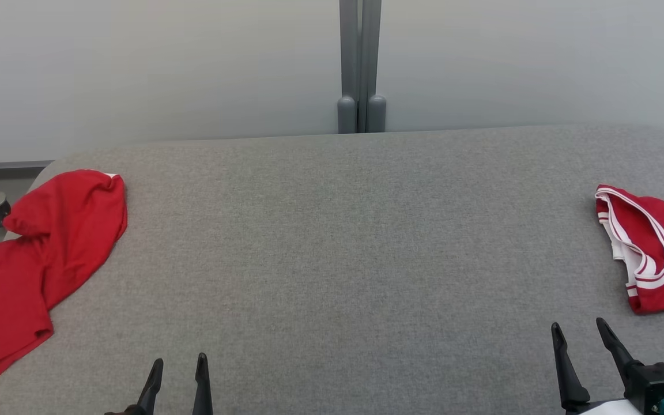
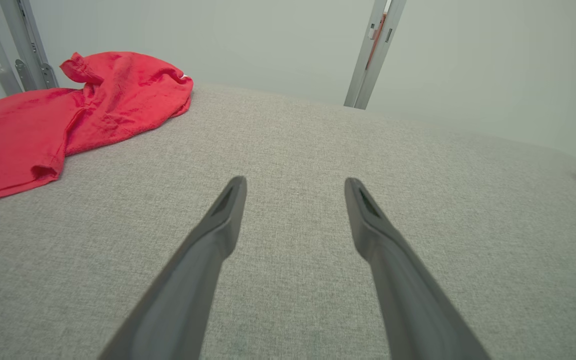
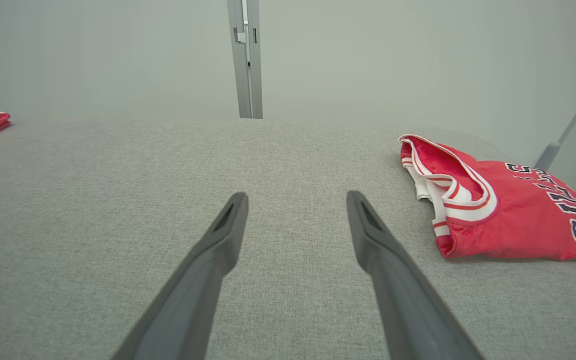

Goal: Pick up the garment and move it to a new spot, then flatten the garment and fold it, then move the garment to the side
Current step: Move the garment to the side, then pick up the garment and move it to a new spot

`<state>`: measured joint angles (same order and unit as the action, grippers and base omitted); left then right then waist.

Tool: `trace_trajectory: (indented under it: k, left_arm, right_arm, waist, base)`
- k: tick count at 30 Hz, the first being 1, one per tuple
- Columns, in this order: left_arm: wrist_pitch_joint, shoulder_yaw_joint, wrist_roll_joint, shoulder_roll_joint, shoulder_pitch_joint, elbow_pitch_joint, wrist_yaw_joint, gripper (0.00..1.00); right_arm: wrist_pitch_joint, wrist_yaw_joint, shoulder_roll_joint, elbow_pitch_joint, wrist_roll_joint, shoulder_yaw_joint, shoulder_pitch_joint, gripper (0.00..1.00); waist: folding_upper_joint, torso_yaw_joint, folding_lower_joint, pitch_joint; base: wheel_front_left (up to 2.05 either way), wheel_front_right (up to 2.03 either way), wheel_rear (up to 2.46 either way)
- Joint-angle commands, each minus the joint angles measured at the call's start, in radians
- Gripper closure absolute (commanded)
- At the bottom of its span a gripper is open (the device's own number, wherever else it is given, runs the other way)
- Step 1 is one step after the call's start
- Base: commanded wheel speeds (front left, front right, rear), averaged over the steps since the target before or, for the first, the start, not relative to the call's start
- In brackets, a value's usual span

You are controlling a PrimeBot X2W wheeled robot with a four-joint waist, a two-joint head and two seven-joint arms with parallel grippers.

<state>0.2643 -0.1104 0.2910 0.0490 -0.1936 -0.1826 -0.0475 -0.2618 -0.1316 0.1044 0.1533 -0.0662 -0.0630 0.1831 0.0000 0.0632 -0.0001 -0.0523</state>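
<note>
Gaping empty, left pincer (image 1: 179,358), right pincer (image 1: 577,324), crumpled red garment (image 1: 55,230) well left of both

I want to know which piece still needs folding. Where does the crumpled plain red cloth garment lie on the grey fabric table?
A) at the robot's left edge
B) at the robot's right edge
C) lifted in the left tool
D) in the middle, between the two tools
A: the crumpled plain red cloth garment lies at the left edge of the grey fabric table, while the folded red jersey with white trim lies at the right edge.
</note>
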Motion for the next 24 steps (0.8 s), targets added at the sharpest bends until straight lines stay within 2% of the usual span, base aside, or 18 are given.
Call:
trace_trajectory:
  k: [1, 6, 14, 19, 24]
  left_arm:
    - [0.000, -0.003, 0.004, 0.003, 0.010, 0.000, -0.002, 0.00]
    - [0.000, -0.013, 0.001, 0.003, 0.026, -0.003, -0.002, 0.00]
    - [0.000, 0.021, 0.002, 0.003, -0.013, -0.003, 0.008, 0.00]
    - [0.000, 0.046, 0.003, 0.003, -0.037, 0.002, -0.002, 0.00]
    - [0.000, 0.047, 0.025, 0.003, 0.023, 0.011, -0.012, 0.00]
  right_arm:
    - [-0.004, 0.002, -0.001, -0.001, 0.006, 0.000, 0.006, 0.00]
    - [-0.004, 0.002, -0.010, -0.006, -0.001, 0.005, 0.021, 0.00]
    - [-0.004, 0.002, -0.028, 0.002, -0.013, 0.065, -0.004, 0.00]
    - [-0.004, 0.002, -0.017, 0.016, -0.013, 0.116, -0.044, 0.00]
    - [-0.004, 0.002, -0.002, 0.023, -0.018, 0.132, -0.054, 0.00]
  waist:
    - [0.0000, 0.014, 0.0001, 0.003]
    - [0.0000, 0.099, 0.0001, 0.006]
    - [0.0000, 0.325, 0.0001, -0.003]
    - [0.0000, 0.378, 0.0001, 0.001]
    - [0.0000, 0.373, 0.0001, 0.029]
  base:
    - [0.00, 0.00, 0.00]
    - [0.00, 0.00, 0.00]
    - [0.00, 0.00, 0.00]
    - [0.00, 0.00, 0.00]
    - [0.00, 0.00, 0.00]
